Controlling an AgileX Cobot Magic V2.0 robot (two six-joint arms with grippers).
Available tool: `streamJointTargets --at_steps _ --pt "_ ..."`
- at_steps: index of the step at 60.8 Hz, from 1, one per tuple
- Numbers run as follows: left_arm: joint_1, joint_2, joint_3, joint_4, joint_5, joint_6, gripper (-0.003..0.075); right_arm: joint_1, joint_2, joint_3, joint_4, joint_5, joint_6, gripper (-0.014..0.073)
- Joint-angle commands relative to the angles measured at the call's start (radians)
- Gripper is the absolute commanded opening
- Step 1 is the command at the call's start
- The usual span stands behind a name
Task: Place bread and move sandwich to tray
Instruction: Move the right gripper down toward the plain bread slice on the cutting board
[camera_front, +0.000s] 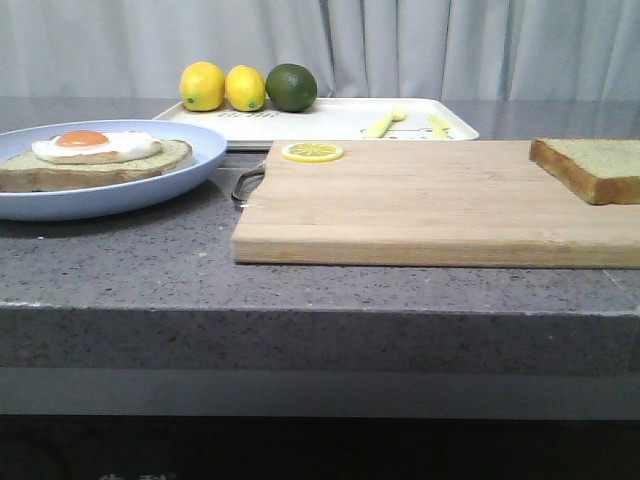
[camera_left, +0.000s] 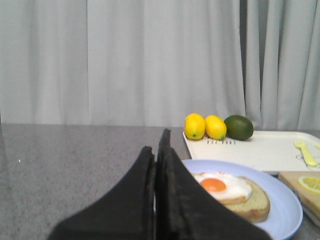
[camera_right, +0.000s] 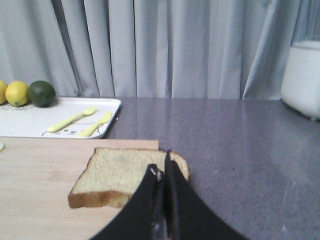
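Note:
The bread (camera_front: 593, 166) lies on the right end of the wooden cutting board (camera_front: 420, 210); it also shows in the right wrist view (camera_right: 117, 177). The sandwich (camera_front: 95, 160), a slice bearing a fried egg, sits on the pale blue plate (camera_front: 150, 185) at the left, and shows in the left wrist view (camera_left: 235, 195). The white tray (camera_front: 330, 120) lies at the back. My left gripper (camera_left: 156, 150) is shut and empty, near side of the plate. My right gripper (camera_right: 161, 169) is shut and empty, just short of the bread. Neither gripper shows in the front view.
Two lemons (camera_front: 222, 87) and a lime (camera_front: 291, 87) sit on the tray's left end, yellow cutlery (camera_front: 385, 122) on its right. A lemon slice (camera_front: 311, 152) lies on the board's far left corner. A white appliance (camera_right: 302, 77) stands at the far right.

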Motion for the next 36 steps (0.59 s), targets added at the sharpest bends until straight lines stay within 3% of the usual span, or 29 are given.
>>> streamJointTargets --at_steps 1,20,36 --pt "-0.006 0.018 -0.123 -0.007 0.000 -0.009 -0.0018 -0.003 0.014 -0.124 -0.050 0.009 -0.004 -0.0068" --pt "-0.006 0.252 -0.443 -0.007 0.296 -0.009 -0.0018 -0.003 0.237 -0.433 -0.059 0.326 -0.004 -0.0068" --pt "-0.006 0.405 -0.464 -0.012 0.356 -0.009 -0.0018 -0.003 0.399 -0.458 -0.059 0.431 -0.004 -0.0068"
